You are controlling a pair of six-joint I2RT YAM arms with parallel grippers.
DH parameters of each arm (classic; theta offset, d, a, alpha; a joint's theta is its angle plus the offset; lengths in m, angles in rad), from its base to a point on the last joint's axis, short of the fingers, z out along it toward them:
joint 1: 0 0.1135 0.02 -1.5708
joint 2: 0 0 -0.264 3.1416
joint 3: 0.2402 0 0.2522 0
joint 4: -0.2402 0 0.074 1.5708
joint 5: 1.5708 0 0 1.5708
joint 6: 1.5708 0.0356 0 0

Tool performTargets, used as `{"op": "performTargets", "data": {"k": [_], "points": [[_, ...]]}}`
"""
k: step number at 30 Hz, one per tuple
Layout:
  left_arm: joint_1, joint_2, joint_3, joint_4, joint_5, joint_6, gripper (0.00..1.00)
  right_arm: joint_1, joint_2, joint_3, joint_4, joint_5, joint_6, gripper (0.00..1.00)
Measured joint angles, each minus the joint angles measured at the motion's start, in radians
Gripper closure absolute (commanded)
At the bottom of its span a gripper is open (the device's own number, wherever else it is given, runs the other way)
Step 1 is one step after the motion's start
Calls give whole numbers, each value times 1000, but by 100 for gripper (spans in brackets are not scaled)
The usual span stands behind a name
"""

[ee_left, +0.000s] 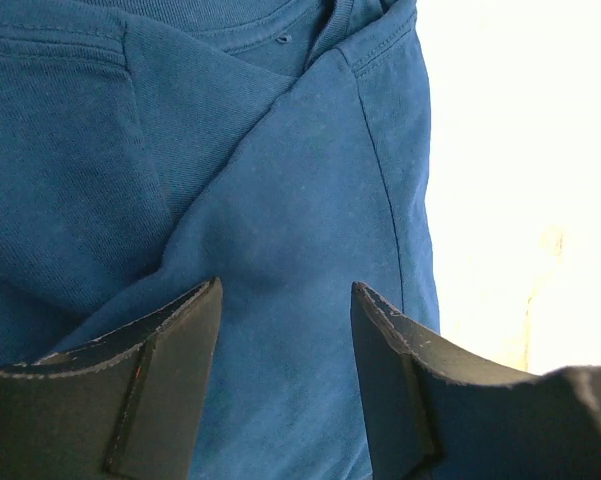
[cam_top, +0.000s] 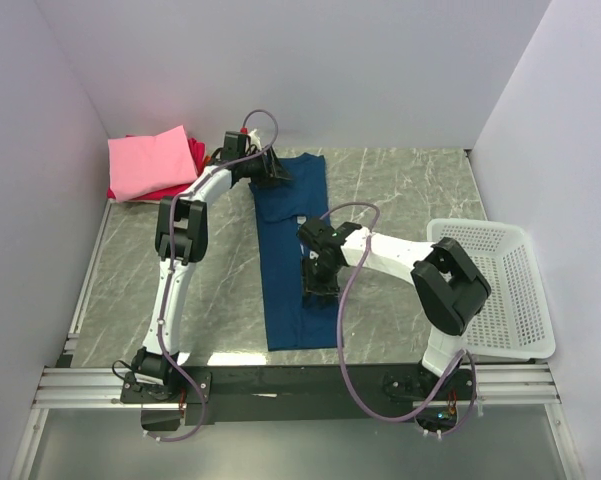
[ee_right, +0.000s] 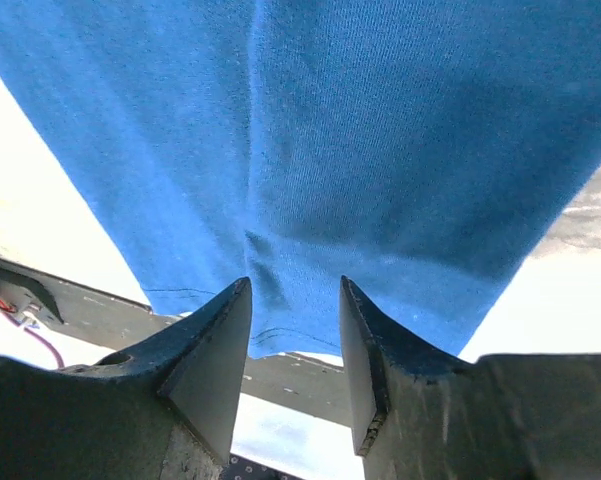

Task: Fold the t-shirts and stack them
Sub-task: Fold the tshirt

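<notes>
The dark blue t-shirt lies folded lengthwise into a long narrow strip down the middle of the table, collar at the far end. Its print is hidden. My left gripper is open just above the shirt's far left shoulder; the left wrist view shows the folded sleeve and collar between its jaws. My right gripper is open over the strip's lower right part; the right wrist view shows the hem beyond the jaws. A folded pink shirt lies on a magenta-red one at the far left.
A white mesh basket stands at the right edge of the table. The arm bases and a metal rail run along the near edge. Grey walls close in the left, back and right.
</notes>
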Motion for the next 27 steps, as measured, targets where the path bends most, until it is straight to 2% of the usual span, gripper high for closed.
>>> {"op": "performTargets", "data": {"k": [7, 11, 16, 20, 27], "points": [[0, -88, -74, -36, -41, 13, 36, 2, -95, -14, -70, 51, 0, 49], [2, -255, -202, -90, -81, 34, 35, 4, -200, -102, -87, 79, 5, 48], [-8, -553, -408, -151, -154, 80, 34, 11, -297, -233, -101, 84, 13, 47], [-55, -762, -576, -201, -235, 114, 35, 22, -304, -264, -103, 84, 7, 47], [-146, -965, -1005, -325, -291, 122, 36, 32, -309, -297, -60, 78, 4, 47]]}}
